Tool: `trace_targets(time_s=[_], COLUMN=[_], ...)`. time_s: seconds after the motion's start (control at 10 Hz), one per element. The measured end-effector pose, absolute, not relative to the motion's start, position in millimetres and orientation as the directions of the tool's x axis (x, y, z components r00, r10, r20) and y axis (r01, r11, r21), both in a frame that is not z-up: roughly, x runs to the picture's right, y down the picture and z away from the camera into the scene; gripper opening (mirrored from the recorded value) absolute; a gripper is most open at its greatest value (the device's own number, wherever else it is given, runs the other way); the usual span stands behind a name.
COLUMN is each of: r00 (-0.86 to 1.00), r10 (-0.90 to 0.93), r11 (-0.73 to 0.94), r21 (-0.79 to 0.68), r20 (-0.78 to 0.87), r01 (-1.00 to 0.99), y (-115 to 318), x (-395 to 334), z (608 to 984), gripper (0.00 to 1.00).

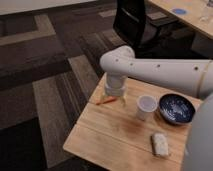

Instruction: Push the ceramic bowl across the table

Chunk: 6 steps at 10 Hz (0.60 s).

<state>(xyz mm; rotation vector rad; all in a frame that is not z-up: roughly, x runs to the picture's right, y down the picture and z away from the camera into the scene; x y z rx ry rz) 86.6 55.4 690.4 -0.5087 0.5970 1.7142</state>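
Gripper (pixel 114 97) over table (pixel 112 132), near orange item (pixel 105 101)

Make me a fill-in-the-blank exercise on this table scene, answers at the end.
1. The bowl on the table is dark ___ in colour.
2. The cup standing beside it is ___.
3. The gripper hangs close to a small stick whose colour is ___.
4. Of bowl and cup, the one nearer the gripper is the ___.

Missing words: blue; white; orange; cup.
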Motion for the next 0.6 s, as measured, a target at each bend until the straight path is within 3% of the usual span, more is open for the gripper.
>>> trace_targets(time_s=[0.6], r00=[-0.268], r10=[0.722], r11=[-0.231], r21=[0.144], r20=[-0.637], r01=[-0.962], y=[68], x=[100], z=[696], gripper=[0.65])
